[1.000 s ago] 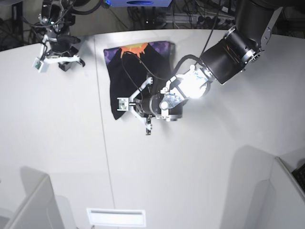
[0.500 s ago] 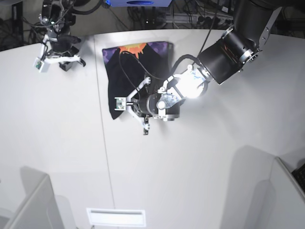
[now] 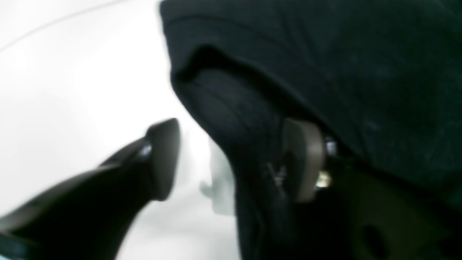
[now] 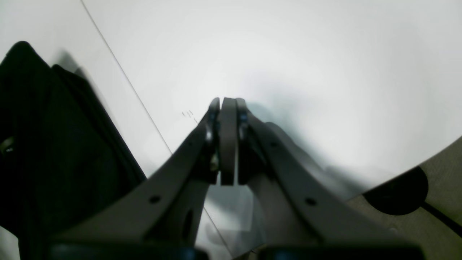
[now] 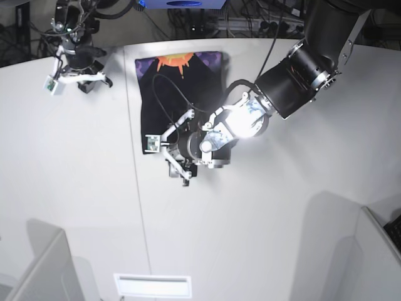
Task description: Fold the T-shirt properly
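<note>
The black T-shirt (image 5: 178, 94) lies folded at the back middle of the white table (image 5: 263, 219), its purple and orange sunburst print (image 5: 182, 63) showing along the far edge. My left gripper (image 5: 164, 158) is at the shirt's near left corner. In the left wrist view the left gripper (image 3: 232, 160) is open, with a fold of the black cloth (image 3: 325, 65) hanging between its fingers (image 3: 162, 159). My right gripper (image 5: 94, 80) rests at the table's far left, apart from the shirt. In the right wrist view the right gripper (image 4: 228, 141) is shut and empty, with black cloth (image 4: 54, 144) to its left.
A seam (image 5: 141, 207) runs front to back across the table, left of the shirt. Grey panels stand at the front left (image 5: 37, 269) and front right (image 5: 351, 251). Cables and equipment (image 5: 244, 22) lie behind the table's far edge.
My left gripper has moved left and toward the front along the shirt's near edge. The shirt's left side has shifted a little left. The right arm has not moved.
</note>
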`<state>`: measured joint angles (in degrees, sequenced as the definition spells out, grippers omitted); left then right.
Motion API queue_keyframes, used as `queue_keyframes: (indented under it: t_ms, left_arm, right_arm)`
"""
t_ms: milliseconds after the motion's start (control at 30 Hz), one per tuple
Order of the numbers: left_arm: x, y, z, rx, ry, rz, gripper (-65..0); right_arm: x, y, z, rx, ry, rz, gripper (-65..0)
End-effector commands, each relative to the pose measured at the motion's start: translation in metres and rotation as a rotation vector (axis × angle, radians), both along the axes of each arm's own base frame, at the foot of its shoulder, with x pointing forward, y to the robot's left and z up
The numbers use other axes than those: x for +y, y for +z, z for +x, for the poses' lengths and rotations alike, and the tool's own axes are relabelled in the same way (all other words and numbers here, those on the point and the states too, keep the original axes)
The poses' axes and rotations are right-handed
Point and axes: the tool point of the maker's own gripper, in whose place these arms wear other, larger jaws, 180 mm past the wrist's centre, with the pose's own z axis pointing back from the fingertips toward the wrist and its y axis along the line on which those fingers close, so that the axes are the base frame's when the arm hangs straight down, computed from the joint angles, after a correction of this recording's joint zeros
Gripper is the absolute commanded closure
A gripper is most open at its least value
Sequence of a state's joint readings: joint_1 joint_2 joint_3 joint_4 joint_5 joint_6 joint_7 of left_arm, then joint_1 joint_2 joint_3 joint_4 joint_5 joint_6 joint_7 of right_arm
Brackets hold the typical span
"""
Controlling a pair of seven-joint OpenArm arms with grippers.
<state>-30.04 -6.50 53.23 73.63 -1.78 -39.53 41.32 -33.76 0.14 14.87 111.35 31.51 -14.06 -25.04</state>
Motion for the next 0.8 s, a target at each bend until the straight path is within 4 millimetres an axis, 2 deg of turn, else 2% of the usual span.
queue_keyframes:
  t_ms: [0,133,200,333,400,467,500,600,633,767]
  left_arm:
    - [-0.012,0.018,0.008,-0.029,-0.020,-0.040,-49.5]
    - [-0.017,0.032,0.017,-0.062,-0.026,-0.060,-51.2]
    - [-0.017,0.047,0.027,-0.084,0.003,-0.100,-51.2]
    - [-0.023,0.095,0.051,-0.150,0.079,-0.234,-51.0]
    - [-0.020,0.118,0.054,-0.186,0.108,-0.306,-50.4]
    - [-0.015,0.138,0.053,-0.225,0.131,-0.361,-44.1]
    - [-0.002,0.141,0.053,-0.241,0.160,-0.354,-38.3]
    - [0.031,0.149,0.045,-0.288,0.226,-0.341,-12.2]
    - [0.045,0.147,0.039,-0.299,0.247,-0.333,-1.2]
    - [0.108,0.136,0.025,-0.304,0.372,-0.300,0.0]
  right_arm:
    - [-0.001,0.007,0.004,-0.029,0.011,-0.017,0.0]
    - [-0.002,0.000,0.001,-0.010,0.008,-0.013,0.0]
    - [-0.002,0.000,0.001,-0.010,0.008,-0.013,0.0]
    - [-0.003,0.001,0.002,-0.011,0.011,-0.019,0.0]
    - [-0.001,0.003,0.004,-0.021,0.029,-0.018,0.0]
    - [0.006,0.005,0.007,-0.042,0.078,-0.014,0.0]
    - [0.008,0.007,0.009,-0.053,0.100,-0.013,0.0]
    - [0.012,0.013,0.013,-0.078,0.175,-0.029,0.0]
    - [0.012,0.016,0.015,-0.085,0.194,-0.037,0.0]
    - [0.010,0.027,0.017,-0.109,0.215,-0.060,0.0]
